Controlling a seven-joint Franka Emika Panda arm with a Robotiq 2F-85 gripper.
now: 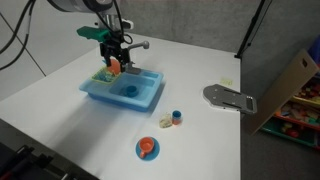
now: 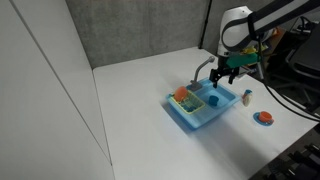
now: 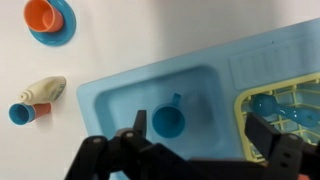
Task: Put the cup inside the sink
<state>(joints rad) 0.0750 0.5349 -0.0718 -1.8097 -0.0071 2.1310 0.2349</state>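
The blue cup (image 3: 168,120) stands upright inside the basin of the light-blue toy sink (image 3: 120,100), its handle pointing away. It also shows in both exterior views (image 1: 130,91) (image 2: 212,101). The sink (image 1: 150,98) (image 2: 190,118) sits on the white table, with its grey faucet (image 2: 203,68) at the back. My gripper (image 3: 195,135) hangs open and empty above the basin, its fingers well above the cup and clear of it. In an exterior view the gripper (image 1: 117,58) is above the sink's rack side.
A yellow rack with orange and blue pieces (image 3: 285,105) fills the sink's side section. A blue plate with an orange cup (image 3: 50,20) (image 1: 147,149) and a small blue-and-orange cup beside a cream-coloured bottle lie on the table. A grey metal bracket (image 1: 228,98) lies near the table edge.
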